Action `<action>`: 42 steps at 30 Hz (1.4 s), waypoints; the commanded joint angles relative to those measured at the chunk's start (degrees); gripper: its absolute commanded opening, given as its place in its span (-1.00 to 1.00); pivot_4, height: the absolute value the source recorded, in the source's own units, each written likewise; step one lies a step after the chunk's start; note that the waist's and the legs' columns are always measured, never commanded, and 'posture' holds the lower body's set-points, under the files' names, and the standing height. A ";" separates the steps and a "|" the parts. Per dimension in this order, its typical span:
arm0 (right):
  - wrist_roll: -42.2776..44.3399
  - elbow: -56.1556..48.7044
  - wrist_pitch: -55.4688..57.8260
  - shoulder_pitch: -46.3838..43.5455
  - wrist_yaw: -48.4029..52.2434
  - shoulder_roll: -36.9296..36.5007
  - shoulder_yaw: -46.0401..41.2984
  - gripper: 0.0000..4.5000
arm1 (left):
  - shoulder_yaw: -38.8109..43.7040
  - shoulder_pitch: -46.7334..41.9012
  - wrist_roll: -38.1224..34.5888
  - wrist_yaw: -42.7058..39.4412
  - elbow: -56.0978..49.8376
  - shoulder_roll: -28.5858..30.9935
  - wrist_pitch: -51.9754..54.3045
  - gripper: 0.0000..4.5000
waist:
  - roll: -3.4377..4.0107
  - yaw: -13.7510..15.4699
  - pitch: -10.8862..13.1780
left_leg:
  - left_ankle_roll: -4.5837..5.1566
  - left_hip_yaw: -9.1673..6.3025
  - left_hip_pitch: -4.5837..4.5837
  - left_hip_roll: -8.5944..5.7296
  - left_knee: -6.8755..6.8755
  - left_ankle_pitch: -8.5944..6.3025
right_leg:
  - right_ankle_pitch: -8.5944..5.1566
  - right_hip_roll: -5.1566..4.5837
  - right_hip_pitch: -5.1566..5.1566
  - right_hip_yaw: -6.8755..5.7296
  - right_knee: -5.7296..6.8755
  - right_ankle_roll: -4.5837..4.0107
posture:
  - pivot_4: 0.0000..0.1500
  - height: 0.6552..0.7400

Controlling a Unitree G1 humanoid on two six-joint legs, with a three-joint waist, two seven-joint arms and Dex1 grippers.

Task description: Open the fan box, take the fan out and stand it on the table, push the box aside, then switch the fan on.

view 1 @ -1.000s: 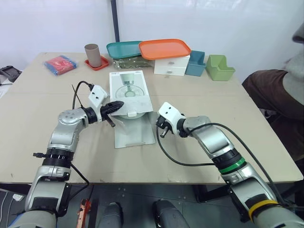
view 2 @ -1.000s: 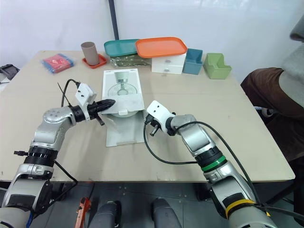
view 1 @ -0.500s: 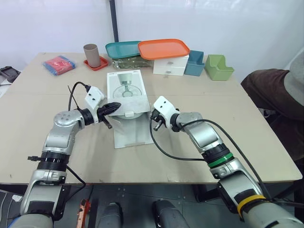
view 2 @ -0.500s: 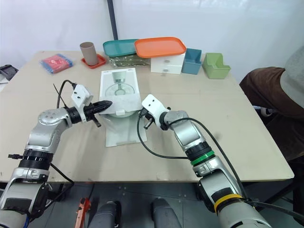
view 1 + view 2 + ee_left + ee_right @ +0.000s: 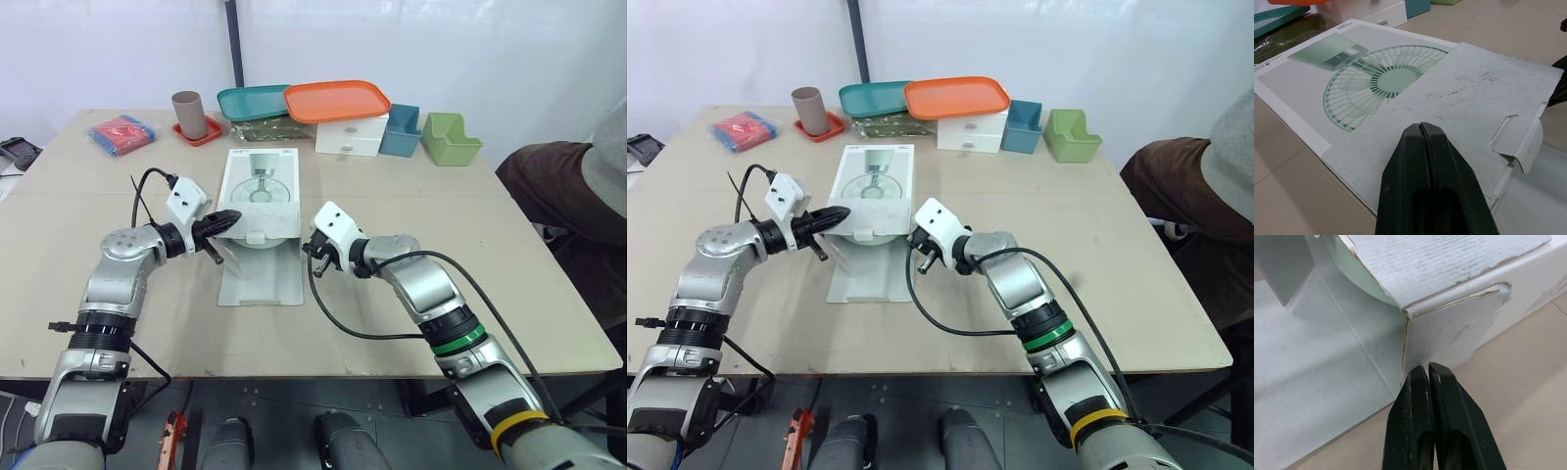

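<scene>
Both jaws are clenched on nothing. The left jaws rest their tip on the upper flap (image 5: 1474, 93) of the fan box (image 5: 260, 186), at about 8 o'clock from the box's middle. The right jaws sit just beside the box's near corner at about 4 o'clock; whether they touch the card I cannot tell.

The box lies flat in the middle of the counter (image 5: 441, 245) with its mouth open toward 6 o'clock. Its long lid flap (image 5: 257, 279) is folded out onto the counter. The fan (image 5: 1354, 271) is inside the box, showing as a pale green curve under the upper flap.

The box looks like thin corrugated card, so I judge it light and likely to slide on the smooth counter when anything inside is pulled. The upper flap is scuffed, its skin is torn and its tuck tab (image 5: 1518, 142) is curled, so it will bend or rip rather than bear a tug.

The fan is probably stiff plastic, fairly light, with a thin grille that would flex. Take it by the outer rim or the base, not the grille. One pair of jaws should pin the box wall down while the other draws the fan out toward 6 o'clock. Most of the fan is hidden, so its best hold is uncertain.
</scene>
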 commanded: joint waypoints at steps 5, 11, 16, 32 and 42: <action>1.28 -4.99 0.57 0.21 1.11 0.87 -0.24 -0.95 | -0.97 0.15 1.03 -0.25 1.02 0.44 0.36 -1.00 | 0.00 0.00 0.00 | 0.00 0.00 0.00 0.00 0.00 0.00 | 0.00 0.00 0.00 0.00 0.00 0.00 | 1.00 1.00; 1.21 -5.63 0.73 1.08 1.67 0.56 0.09 -0.95 | -1.31 0.51 1.43 -0.67 1.25 0.51 -0.05 -1.00 | 0.00 0.01 0.00 | 0.00 0.00 0.00 0.00 0.00 0.00 | -0.01 0.00 0.00 0.00 0.00 0.00 | 1.00 1.00; 1.59 -7.36 1.05 2.04 3.28 -1.96 -0.59 -0.95 | -1.30 0.86 1.74 -0.89 1.92 0.61 -0.78 -1.00 | 0.00 0.04 0.00 | 0.00 0.00 0.00 0.00 0.00 0.00 | 0.00 0.00 0.00 0.00 0.00 -0.01 | 1.00 1.00; 15.17 -16.63 3.78 2.64 8.43 -2.55 -7.70 -0.95 | -1.21 1.62 1.63 -0.26 1.63 0.12 -1.11 -1.00 | 0.00 0.05 0.00 | 0.00 0.00 0.10 -0.01 0.03 0.02 | 0.01 -0.01 0.05 0.00 -0.01 -0.18 | 1.00 1.00; 10.70 -5.23 1.99 -3.91 -0.54 3.65 -7.40 -0.95 | -0.48 2.31 1.29 -0.08 0.16 0.85 -0.52 -1.00 | 0.00 0.18 -0.01 | 0.00 0.00 0.06 -0.01 0.01 0.02 | 0.05 -0.02 0.04 -0.01 -0.01 -0.03 | 1.00 1.00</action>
